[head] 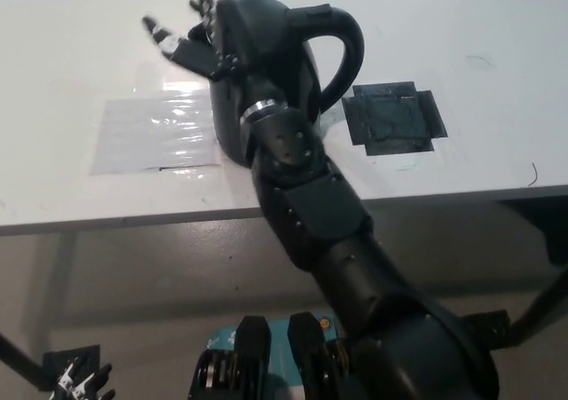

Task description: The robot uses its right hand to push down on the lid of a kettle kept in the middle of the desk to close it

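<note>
Reaching up from the bottom right, the black right arm covers most of a black rounded kettle with a matt surface, which stands near the middle of the white smooth desk. Its curved loop handle points to picture right. The black right hand lies over the top of the kettle, fingers spread apart and grasping nothing. A sheet of shiny clear plastic film lies flat left of the kettle, and a black square patch of tape lies right of it. The black left hand rests at the lower left; its fingers look loosely apart.
</note>
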You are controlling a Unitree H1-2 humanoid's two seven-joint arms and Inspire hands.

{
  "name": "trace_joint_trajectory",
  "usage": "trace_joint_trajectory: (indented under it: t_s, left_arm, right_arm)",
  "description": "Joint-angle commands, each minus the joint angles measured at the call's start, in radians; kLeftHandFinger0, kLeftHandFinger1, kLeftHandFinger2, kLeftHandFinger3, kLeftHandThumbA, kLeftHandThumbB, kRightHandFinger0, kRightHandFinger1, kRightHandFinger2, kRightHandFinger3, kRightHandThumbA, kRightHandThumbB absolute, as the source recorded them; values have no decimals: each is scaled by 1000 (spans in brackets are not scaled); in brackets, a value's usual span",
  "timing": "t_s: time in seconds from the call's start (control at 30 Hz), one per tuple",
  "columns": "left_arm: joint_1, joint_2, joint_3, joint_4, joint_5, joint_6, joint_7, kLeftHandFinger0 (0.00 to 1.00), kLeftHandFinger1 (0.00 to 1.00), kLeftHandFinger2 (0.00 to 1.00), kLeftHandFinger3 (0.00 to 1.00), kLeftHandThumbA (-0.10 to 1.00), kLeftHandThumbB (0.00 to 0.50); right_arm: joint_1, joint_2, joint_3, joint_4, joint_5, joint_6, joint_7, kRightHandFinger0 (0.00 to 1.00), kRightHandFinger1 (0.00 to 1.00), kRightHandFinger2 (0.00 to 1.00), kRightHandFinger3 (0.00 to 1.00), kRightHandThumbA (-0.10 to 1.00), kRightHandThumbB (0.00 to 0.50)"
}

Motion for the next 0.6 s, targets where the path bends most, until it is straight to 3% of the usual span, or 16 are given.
trace_joint_trajectory:
  t_s: [0.0, 0.13, 0.5, 0.57]
  left_arm:
    - [43, 15, 32, -10, -29, -23, -2, 1000, 1000, 864, 1000, 258, 271]
    - [54, 15, 43, -3, -31, -29, -2, 1000, 1000, 875, 1000, 271, 263]
    - [67, 13, 53, 22, -40, -61, -21, 1000, 1000, 897, 1000, 282, 288]
    - [66, 17, 55, 21, -42, -65, -25, 1000, 1000, 899, 1000, 279, 274]
  right_arm:
    - [-7, -99, 18, -527, 26, 272, 100, 1000, 1000, 1000, 1000, 668, 111]
    - [24, -142, 26, -715, 60, 367, 135, 1000, 1000, 1000, 1000, 650, 150]
    - [150, -274, 33, -1094, 143, 569, 190, 1000, 1000, 1000, 1000, 624, 146]
    - [220, -313, 31, -1176, 168, 580, 204, 1000, 1000, 1000, 1000, 568, 149]
